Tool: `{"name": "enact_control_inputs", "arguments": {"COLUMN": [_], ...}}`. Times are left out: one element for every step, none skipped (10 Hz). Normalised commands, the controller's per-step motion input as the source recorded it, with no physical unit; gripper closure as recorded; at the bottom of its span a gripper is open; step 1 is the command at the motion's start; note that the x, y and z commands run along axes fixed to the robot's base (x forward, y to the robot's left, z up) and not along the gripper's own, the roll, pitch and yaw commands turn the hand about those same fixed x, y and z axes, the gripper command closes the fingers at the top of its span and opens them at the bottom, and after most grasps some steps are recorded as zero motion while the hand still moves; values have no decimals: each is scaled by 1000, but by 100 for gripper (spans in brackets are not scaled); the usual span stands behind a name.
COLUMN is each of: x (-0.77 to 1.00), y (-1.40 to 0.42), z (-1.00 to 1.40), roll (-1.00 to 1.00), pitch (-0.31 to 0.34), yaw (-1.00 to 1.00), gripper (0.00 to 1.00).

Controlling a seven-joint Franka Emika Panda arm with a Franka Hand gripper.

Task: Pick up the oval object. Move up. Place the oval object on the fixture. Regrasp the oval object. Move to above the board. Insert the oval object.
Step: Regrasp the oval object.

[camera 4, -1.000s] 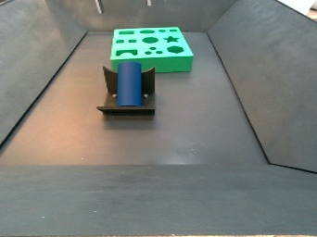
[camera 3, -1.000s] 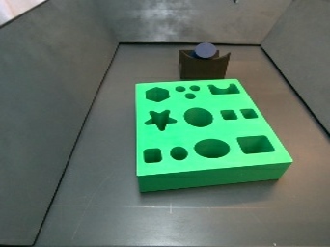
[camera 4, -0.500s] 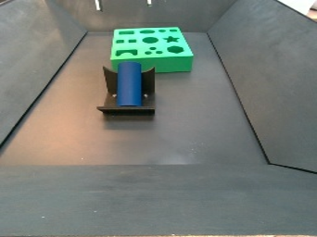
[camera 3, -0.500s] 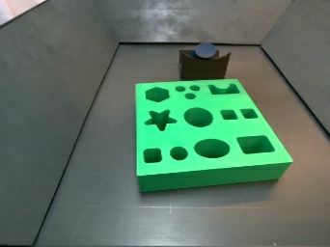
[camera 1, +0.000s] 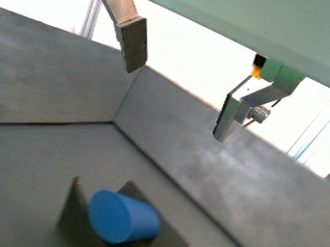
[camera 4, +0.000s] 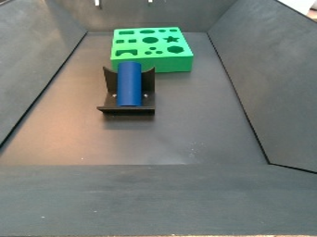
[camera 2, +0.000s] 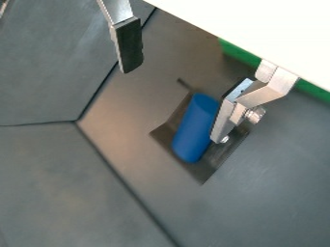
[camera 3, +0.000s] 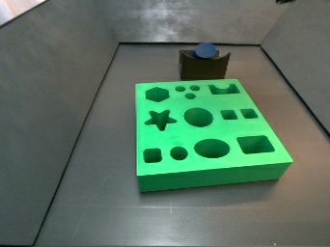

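1. Wrist views show the gripper (camera 2: 180, 85) above the floor, its flat silver fingers (camera 1: 133, 46) wide apart and holding nothing.
2. Below it, the smooth blue peg (camera 2: 196, 126) lies in the notch of the dark fixture (camera 4: 125, 106).
3. Just beyond the fixture sits the thick green board (camera 3: 206, 131) with its cut-out holes.

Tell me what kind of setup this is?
Likely a lab peg-insertion test cell: a dark walled bin holding a green board with shaped holes, a blue oval object lying on a fixture, the open gripper above.
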Motion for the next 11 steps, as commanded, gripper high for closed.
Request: {"name": "enact_control_inputs", "arguments": {"x": [75,85,91,90,86,29,30,46,58,69,73], "y": [-33,-40,-42,-35,-27,76,75,67,62,58,55], "z": [-13,-9,-17,-13,-3,-1000,-1000,-1000,-1000,-1000,-1000], "roll": [1000,773,511,337,259,186,175,152,126,100,91], "pitch": [89,116,128,126,116,122,109,57,18,-31,-55], "yaw": [47,65,88,106,119,173,179,191,185,168,154], "gripper": [0,0,0,0,0,0,0,0,0,0,0]}}
